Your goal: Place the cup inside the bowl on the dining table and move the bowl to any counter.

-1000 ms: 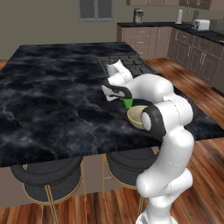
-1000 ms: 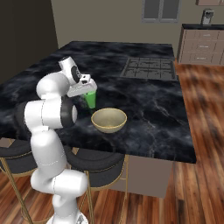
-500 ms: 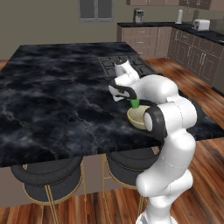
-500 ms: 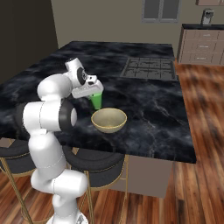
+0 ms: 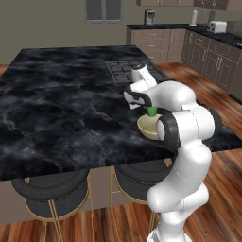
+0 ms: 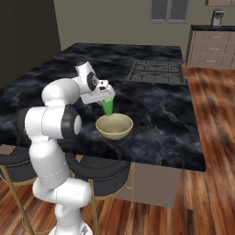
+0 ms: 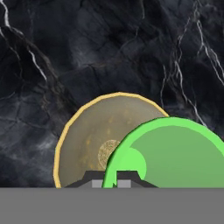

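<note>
The small bright green cup (image 6: 108, 106) hangs in my gripper (image 6: 107, 98), which is shut on the cup's rim. It hovers just above the far rim of the tan bowl (image 6: 114, 126), which sits on the black marble dining table (image 6: 156, 128) near its front edge. From the left base camera, the cup (image 5: 151, 111) peeks out behind my arm, over the bowl (image 5: 148, 126). Seen from the hand, the cup (image 7: 175, 153) is large at the lower right and overlaps the bowl (image 7: 87, 135) below it.
A gas cooktop (image 6: 156, 71) is set into the table beyond the bowl. Round black stools (image 5: 52, 194) stand under the table's front edge. Wall counters with drawer cabinets (image 5: 163, 40) run along the back right, across a wooden floor.
My gripper has carried the cup sideways across the table toward the bowl, and the cup now hangs over the bowl's rim. The bowl has not moved.
</note>
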